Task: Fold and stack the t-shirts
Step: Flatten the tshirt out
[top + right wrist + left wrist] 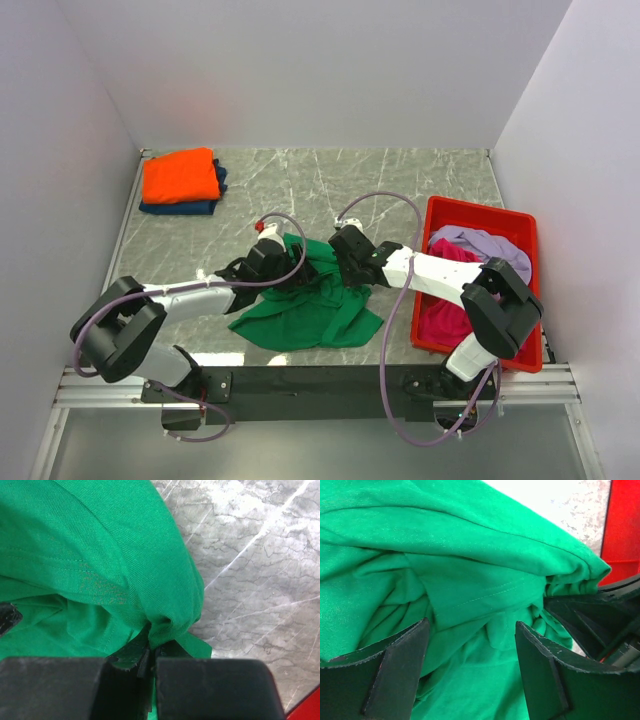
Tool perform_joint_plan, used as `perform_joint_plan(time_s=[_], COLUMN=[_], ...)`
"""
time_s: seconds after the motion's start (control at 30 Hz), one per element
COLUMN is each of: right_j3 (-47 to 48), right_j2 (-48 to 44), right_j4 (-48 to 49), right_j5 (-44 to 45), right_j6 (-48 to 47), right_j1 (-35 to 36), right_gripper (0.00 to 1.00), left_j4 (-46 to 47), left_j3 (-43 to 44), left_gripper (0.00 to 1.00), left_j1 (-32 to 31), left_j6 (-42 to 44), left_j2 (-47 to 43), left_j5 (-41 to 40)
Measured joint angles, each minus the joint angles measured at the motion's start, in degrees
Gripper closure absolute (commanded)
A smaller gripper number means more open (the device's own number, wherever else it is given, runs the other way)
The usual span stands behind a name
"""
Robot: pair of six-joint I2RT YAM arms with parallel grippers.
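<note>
The right tool (151, 651) is fully closed, pinching a bunched fold of the green t-shirt (312, 316) between its fingertips. From that pinch the cloth rises ahead of the tool in a smooth rounded hump and spreads away to its left. To the tool's right lies bare marbled bench (250, 555). The left tool (471, 626) stands wide open, its two dark fingers (395, 672) well apart. Crumpled folds and a stitched hem of the same green t-shirt fill the gap between them and the space ahead, and nothing is gripped. Whether the fingers press on the cloth cannot be told. In the overhead view the two tools face each other closely over the upper part of the green t-shirt, the left tool at its left edge and the right tool at its top right. The rest of the shirt lies rumpled on the bench below and between them, towards the arm bases. Behind the right tool, beside its arm, a red bin (531, 226) holds the magenta t-shirt (440, 318) and the lilac t-shirt (492, 246), both loosely heaped. Far beyond the left tool, at the bench's back left corner, the orange t-shirt (180, 175) lies folded on top of the folded navy t-shirt (190, 208).
</note>
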Motion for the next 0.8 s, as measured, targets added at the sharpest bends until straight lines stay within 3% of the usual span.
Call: perform_joint_plan(time_s=[0.43, 0.67, 0.8], right_j3=[-0.04, -0.04, -0.04], right_j2=[0.07, 0.66, 1.18], right_j4=[0.0, 0.0, 0.02], right_j5=[-0.15, -0.2, -0.24], right_j6=[0.0, 0.0, 0.02], right_j1=[0.0, 0.0, 0.0], right_gripper=[1.0, 1.0, 1.0], left_j4=[1.44, 2.32, 2.69], left_j3=[-0.07, -0.02, 0.37], left_gripper=[0.27, 0.42, 0.47], left_j1=[-0.04, -0.15, -0.17], left_j6=[-0.42, -0.39, -0.37], left_j2=[2.91, 4.39, 4.39], left_j5=[-1.16, -0.74, -0.74])
